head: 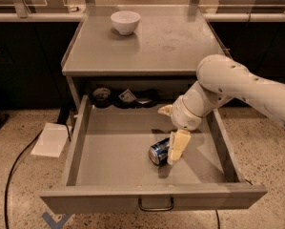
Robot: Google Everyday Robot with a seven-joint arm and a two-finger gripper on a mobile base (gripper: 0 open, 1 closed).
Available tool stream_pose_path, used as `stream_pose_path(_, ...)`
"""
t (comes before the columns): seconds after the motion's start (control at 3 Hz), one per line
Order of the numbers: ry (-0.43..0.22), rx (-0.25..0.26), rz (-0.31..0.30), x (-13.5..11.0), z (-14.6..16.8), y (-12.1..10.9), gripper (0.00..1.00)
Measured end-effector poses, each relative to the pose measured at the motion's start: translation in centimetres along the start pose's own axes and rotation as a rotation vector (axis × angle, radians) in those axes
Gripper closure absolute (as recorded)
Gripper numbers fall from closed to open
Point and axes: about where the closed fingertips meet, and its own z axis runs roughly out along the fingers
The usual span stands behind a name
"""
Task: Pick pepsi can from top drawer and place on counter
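The pepsi can (159,152) is dark blue with a silver end. It lies on its side on the floor of the open top drawer (118,147), right of centre. My gripper (176,155) hangs from the white arm (228,87) and reaches down into the drawer. Its pale tip covers the can's right end and touches or nearly touches it. The grey counter (151,46) above the drawer carries a white bowl (125,21) at its back left.
Dark round items and a small packet (125,97) lie at the back of the drawer. The drawer's pull handle (155,205) faces me. A white paper (51,140) and a black cable (18,171) lie on the speckled floor at left.
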Motion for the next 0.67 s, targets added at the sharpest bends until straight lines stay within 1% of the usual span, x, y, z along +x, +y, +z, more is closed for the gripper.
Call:
stream_pose_path(0.33,-0.013,-0.034,0.003,1.0,2.6,0.0,0.00)
stream_pose_path(0.67,-0.031,-0.067,0.024,2.5,4.8,0.4,0.00)
